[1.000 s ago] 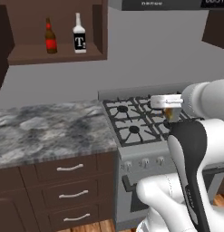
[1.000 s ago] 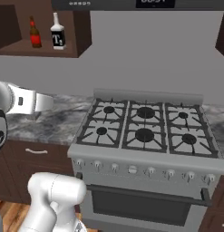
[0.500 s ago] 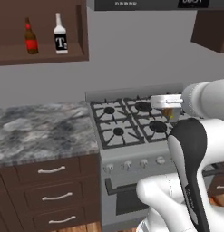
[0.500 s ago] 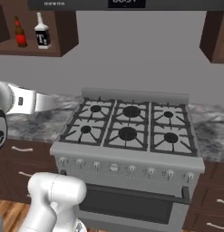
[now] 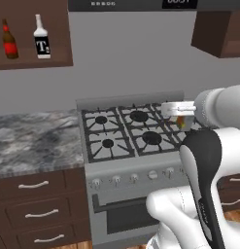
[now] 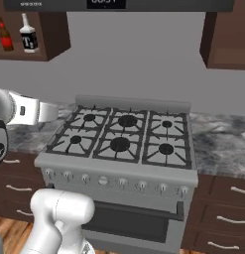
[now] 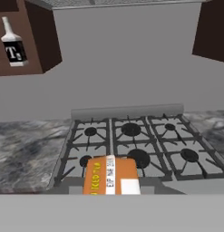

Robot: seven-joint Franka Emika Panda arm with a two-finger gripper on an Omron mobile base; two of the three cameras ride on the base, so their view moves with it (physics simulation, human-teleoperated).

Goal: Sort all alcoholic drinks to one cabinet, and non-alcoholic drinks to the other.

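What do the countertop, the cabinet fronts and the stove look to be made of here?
Countertop: looks like polished marble or granite, grey with mottled veining.
Drawer fronts: dark brown wood, matte, with curved silver metal-looking handles.
Stove: grey brushed-metal body, judging by its flat sheen; the burner grates look like black cast iron, though a render leaves that open.

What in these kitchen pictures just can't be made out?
- Small yellow-orange box in the gripper: hand view, bottom cut off by the edge; its label print is too small to read.
- Brown bottle with red label: right base view, label print too small to read.
- Dark brown wall cabinet on the right: left base view, inside hidden.
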